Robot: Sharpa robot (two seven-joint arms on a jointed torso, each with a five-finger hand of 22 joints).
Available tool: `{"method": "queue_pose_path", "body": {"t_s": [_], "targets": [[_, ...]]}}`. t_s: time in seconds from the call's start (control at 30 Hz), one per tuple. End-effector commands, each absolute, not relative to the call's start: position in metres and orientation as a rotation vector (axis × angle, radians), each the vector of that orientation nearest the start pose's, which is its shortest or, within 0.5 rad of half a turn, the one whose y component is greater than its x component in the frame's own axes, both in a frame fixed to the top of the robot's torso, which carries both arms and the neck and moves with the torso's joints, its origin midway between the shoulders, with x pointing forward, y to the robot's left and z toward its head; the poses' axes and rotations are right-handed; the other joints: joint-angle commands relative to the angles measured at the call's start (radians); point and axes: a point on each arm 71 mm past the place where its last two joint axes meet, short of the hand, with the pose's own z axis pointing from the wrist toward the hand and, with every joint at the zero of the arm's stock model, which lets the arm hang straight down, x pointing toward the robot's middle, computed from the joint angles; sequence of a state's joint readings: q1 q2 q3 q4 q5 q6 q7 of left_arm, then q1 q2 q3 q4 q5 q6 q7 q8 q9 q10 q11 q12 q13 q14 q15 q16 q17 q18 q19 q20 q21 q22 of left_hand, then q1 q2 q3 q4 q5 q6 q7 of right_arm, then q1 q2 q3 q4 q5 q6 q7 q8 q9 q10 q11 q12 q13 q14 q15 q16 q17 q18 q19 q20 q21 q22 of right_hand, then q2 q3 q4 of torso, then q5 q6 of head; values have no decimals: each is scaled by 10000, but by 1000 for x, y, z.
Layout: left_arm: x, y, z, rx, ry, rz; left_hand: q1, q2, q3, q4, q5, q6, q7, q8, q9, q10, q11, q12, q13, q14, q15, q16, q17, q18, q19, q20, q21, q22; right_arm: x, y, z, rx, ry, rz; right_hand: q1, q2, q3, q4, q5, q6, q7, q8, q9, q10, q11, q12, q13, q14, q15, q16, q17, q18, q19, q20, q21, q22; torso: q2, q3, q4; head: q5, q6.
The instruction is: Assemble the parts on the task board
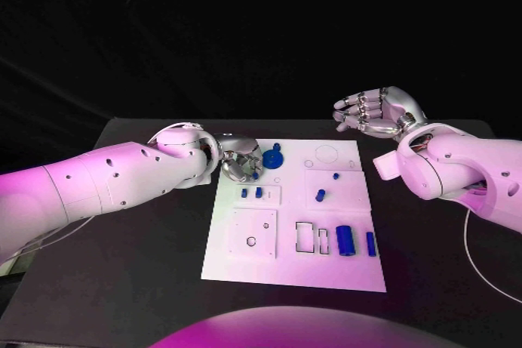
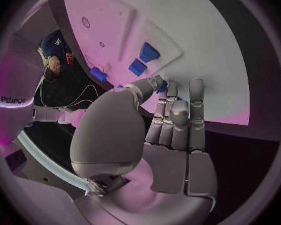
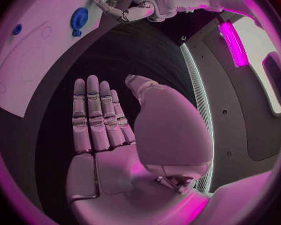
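Head view: left robot hand hovers over a small blue part at the white task board's far-left corner, beside a round blue gear. Right robot hand hovers spread, empty, above the black worktop.

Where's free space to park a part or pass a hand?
Bare black table left of the task board, and in front of it. A bare strip to its right, under the right robot hand. Crowded: the board's far left corner, left robot hand beside the blue gear.
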State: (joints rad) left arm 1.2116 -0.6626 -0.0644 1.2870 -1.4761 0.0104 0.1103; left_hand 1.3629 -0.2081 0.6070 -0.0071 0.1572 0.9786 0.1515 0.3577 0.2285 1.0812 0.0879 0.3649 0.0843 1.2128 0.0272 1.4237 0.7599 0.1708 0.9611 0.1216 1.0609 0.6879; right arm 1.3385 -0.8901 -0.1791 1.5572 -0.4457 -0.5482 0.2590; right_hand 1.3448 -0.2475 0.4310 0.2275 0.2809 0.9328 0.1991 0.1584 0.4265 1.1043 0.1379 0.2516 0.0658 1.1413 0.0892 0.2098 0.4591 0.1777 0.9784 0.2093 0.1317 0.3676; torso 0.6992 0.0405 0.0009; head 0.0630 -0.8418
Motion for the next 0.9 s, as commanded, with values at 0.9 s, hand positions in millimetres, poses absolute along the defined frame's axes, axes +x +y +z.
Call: {"method": "queue_pose_path", "body": {"t_s": [0.9], "targets": [[510,165,-219,4244,19287,-7513,-205,-310,-151,62,-3,-734,30,-763,-253,-23,79,-421,46,-218,20,-73,-240,139,-70,63,-238,-131,491,-229,-155,6432,14652,11405,-73,-7,50,6,-26,27,45,-33,-15,56,4,-61,-18,-42,48,-52,-23,46,-8,26,-48,-20,-1,2,-10,65,17]]}}
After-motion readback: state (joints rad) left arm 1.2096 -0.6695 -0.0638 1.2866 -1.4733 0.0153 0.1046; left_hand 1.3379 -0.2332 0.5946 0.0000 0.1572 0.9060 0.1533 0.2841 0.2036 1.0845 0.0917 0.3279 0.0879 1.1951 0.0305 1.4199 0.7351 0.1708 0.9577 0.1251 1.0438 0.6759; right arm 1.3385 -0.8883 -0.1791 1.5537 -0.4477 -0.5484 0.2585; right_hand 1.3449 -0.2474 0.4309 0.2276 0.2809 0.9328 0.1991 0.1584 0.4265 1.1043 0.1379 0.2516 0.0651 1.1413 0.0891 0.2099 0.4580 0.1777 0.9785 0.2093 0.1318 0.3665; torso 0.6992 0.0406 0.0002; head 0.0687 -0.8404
